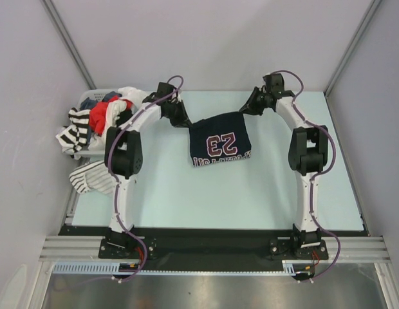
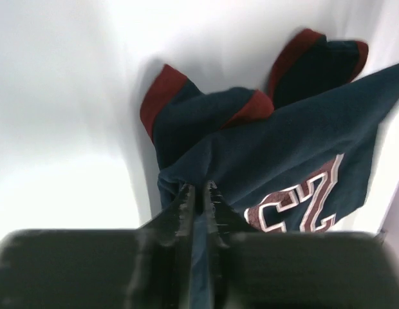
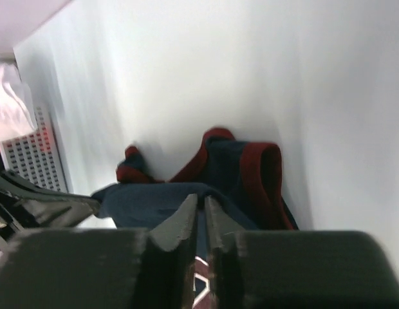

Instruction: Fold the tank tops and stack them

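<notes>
The dark navy jersey [image 1: 220,140] with maroon trim and a "23" hangs stretched between my two grippers above the far middle of the table. My left gripper [image 1: 185,120] is shut on its left edge; the left wrist view shows navy cloth pinched between the fingers [image 2: 198,193]. My right gripper [image 1: 249,108] is shut on its right edge, cloth between the fingers [image 3: 201,205]. The maroon-trimmed straps [image 3: 251,167] trail on the table beneath. A white tank top with thin dark stripes [image 1: 91,177] lies at the table's left edge.
A white basket [image 1: 90,106] at the far left holds several garments, among them a red one [image 1: 104,113] and a black-and-white striped one [image 1: 74,132] hanging over its rim. Grey walls close in the table on three sides.
</notes>
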Available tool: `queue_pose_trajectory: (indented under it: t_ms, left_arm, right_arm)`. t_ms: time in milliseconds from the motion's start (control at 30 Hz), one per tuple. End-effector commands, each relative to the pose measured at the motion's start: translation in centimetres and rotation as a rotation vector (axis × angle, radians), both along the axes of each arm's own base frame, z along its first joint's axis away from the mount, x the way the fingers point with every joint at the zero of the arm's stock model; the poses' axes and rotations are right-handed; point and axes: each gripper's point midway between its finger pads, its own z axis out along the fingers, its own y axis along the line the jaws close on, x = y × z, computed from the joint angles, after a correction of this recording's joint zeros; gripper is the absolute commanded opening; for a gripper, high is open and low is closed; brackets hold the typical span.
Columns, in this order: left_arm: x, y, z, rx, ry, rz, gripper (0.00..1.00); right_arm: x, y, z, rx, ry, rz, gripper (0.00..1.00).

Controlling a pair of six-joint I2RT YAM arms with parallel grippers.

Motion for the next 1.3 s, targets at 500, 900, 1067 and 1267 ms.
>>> queue_pose_trajectory:
  t_ms: [500,900,1067,1267]
  left_arm:
    - [0.5,2.6,5.4,-0.043,-0.202,0.061,0.95]
    - [-0.9,-1.5,4.5,-0.028,-0.312,-0.083,0.85]
    - [-0.2,-3.6,5.2,-0.153,-0.317,-0.111,0.49]
    - [1.0,-5.3,5.9,-0.25,-0.314,-0.121,0.19]
  right_arm:
    - [-1.9,-1.4,3.7,-0.022,-0.204,0.024,0.72]
    - [-4.7,-0.4,0.8,0.06,-0.166,0.094,0.51]
    - [-5.0,0.8,1.3,0.142,-0.175,0.133,0.16]
    - [-7.0,2.4,1.8,0.228,-0.16,0.192,0.0]
